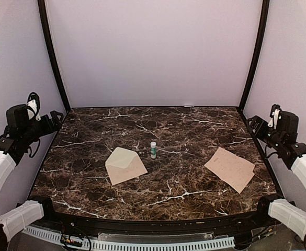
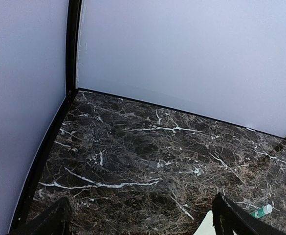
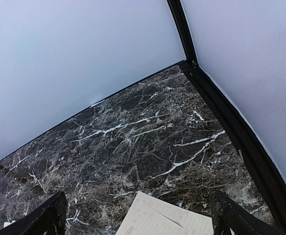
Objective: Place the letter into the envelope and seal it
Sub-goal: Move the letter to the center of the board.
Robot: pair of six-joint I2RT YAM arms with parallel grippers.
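Note:
The envelope (image 1: 125, 165) lies flat on the dark marble table left of centre, cream, its triangular flap towards the back; only a pale corner of the envelope (image 2: 204, 227) reaches the left wrist view. The letter (image 1: 229, 168) is a tan sheet lying flat at the right, and the letter (image 3: 167, 220) shows lined paper with a crease. My left gripper (image 1: 52, 120) hangs open over the table's left edge, far from the envelope; nothing sits in the left gripper (image 2: 142, 200). My right gripper (image 1: 255, 124) is open above the right edge, and the right gripper (image 3: 139, 198) is empty, above the letter's far corner.
A small glue stick (image 1: 153, 150) with a green label stands upright near the middle, just right of the envelope; the glue stick (image 2: 261, 211) also appears low in the left wrist view. Pale walls with black corner posts (image 1: 52, 57) enclose the table.

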